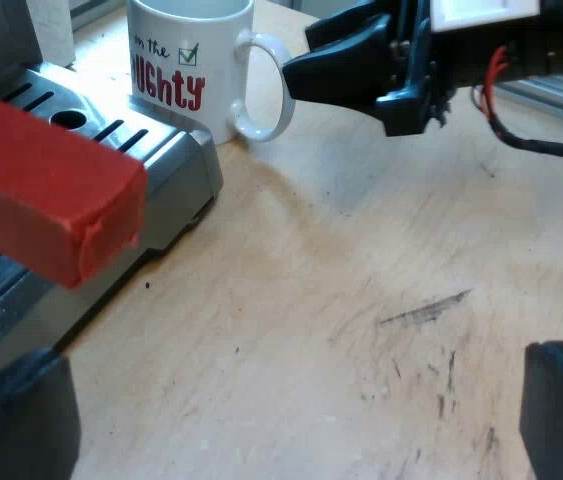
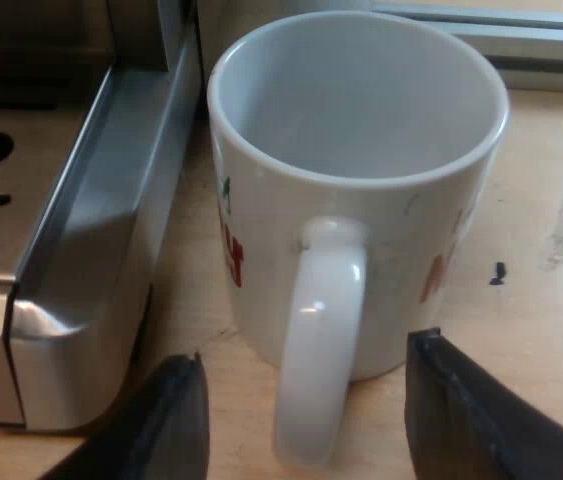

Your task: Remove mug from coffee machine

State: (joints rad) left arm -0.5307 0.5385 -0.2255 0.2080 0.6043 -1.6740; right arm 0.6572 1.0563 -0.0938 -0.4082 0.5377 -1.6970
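right gripper [image 2: 306,350], its two black fingers [image 2: 461,400] only partly open, sits low at the looped handle [image 2: 321,330] of a white ceramic mug [image 2: 361,120]; one finger stands on each side of the handle, a gap shows on both sides, and nothing is pinched between them; the mug is upright and empty, its open mouth towards the right wrist camera, red lettering [image 2: 233,255] partly visible on its wall; it stands on the pale wooden table [image 2: 551,300], off the machine, just beside the rounded edge of the slotted steel drip tray [image 2: 21,200] of the espresso machine; whether mug and tray edge touch cannot be told.

left gripper [image 1: 291,360], fingers set far apart and holding nothing, hovers above a bare stretch of the same table, where dark scuff marks [image 1: 426,310] streak the wood between the fingers; close by, the blocky red end of the holder's handle [image 1: 46,190] juts out above the drip tray; past the tray's corner the mug stands on the wood, a green tick [image 1: 188,52] printed above its red lettering, handle turned away from the machine; in the left wrist view the right gripper points at that handle, its black tips just beside the loop.
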